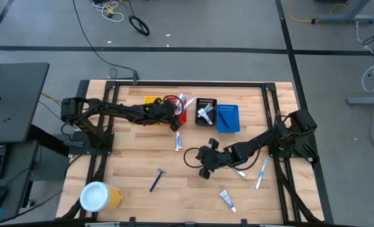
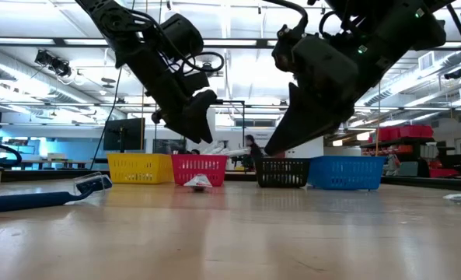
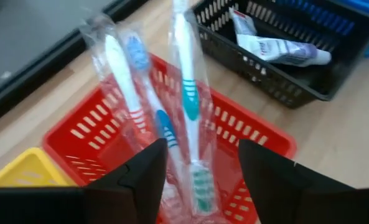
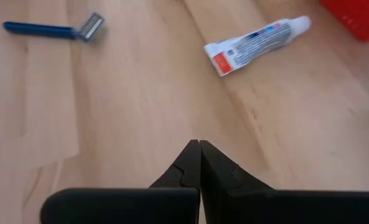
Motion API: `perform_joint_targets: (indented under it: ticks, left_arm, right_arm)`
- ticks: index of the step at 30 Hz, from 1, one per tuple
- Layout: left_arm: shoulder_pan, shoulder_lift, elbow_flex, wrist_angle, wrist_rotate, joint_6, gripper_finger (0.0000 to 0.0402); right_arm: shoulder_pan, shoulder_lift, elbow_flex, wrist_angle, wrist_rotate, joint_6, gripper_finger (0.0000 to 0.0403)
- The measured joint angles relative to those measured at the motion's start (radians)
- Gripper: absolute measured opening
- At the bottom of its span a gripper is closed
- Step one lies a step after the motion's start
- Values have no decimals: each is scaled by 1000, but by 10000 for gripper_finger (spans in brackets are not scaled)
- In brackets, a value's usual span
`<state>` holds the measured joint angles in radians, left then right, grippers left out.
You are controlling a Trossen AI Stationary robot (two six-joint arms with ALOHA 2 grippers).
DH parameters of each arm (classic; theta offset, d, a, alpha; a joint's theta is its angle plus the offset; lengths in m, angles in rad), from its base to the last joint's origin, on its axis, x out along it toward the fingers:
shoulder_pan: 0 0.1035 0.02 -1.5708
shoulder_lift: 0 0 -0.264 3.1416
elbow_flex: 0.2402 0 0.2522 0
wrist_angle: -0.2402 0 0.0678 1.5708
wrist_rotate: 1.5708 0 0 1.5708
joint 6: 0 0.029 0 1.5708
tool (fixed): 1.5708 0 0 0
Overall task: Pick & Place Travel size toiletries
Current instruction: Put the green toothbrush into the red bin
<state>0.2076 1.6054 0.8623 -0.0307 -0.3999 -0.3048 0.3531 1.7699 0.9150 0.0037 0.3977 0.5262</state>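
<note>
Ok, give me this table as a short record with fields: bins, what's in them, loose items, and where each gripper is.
bins: yellow bin, red bin, black bin, blue bin, in a row at the table's far side
red bin: wrapped toothbrushes standing in it
black bin: tubes
loose: razor, tube, second tube, toothbrush
cup: yellow cup, near left corner
left gripper: over red bin, jaws open around the toothbrushes
right gripper: mid-table, jaws shut, empty

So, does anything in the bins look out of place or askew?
Yes. The wrapped toothbrushes stand tilted in the red bin, sticking out over its rim. The open left hand is right above them.
</note>
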Motion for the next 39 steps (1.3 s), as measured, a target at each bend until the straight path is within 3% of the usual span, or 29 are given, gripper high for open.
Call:
perform_joint_targets:
  ticks: [5, 10, 17, 29, 34, 39]
  left_arm:
    - [-18, 0, 0, 27, -38, 47, 166]
    - [-8, 0, 0, 223, 74, 190, 148]
    - [78, -1, 0, 327, 236, 234, 172]
    - [107, 27, 2, 316, 279, 365, 203]
    - [108, 131, 1, 387, 267, 377, 203]
    - [106, 165, 0, 403, 104, 419, 204]
  right_arm:
    - [-3, 0, 0, 0, 28, 0, 1]
    - [-18, 0, 0, 0, 21, -15, 1]
    - [-43, 0, 0, -5, 21, -19, 1]
    - [-91, 0, 0, -7, 19, -45, 1]
    - [-99, 0, 0, 1, 20, -11, 1]
    - [-98, 0, 0, -4, 19, -11, 1]
